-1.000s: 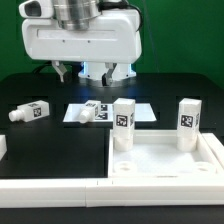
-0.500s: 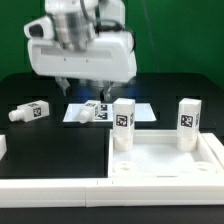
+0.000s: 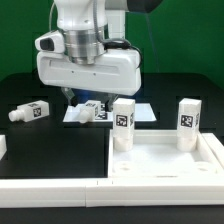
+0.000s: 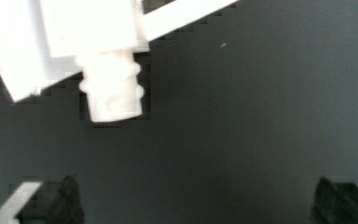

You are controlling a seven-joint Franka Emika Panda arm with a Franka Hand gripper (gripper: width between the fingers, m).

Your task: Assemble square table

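The square table slab (image 3: pixel 160 172) lies at the exterior view's lower right, with two white tagged legs standing upright in its far sockets (image 3: pixel 123 125) (image 3: pixel 188 123). A third leg (image 3: pixel 88 112) lies on its side on the marker board (image 3: pixel 140 110). A fourth leg (image 3: pixel 30 111) lies on the black table at the exterior view's left. My gripper (image 3: pixel 87 101) hangs just in front of the leg on the marker board, open and empty. In the wrist view this leg (image 4: pixel 117 88) shows its threaded end ahead of my open gripper (image 4: pixel 197 200), and its fingertips (image 4: pixel 51 200) touch nothing.
A long white border rail (image 3: pixel 50 186) runs along the front, with a white piece (image 3: pixel 2 148) at the exterior view's left edge. The robot's base and a green wall stand behind. The marker board also shows in the wrist view (image 4: pixel 51 40).
My gripper has come down and back toward the robot base to just in front of the leg lying on the marker board. The legs and slab have not moved.
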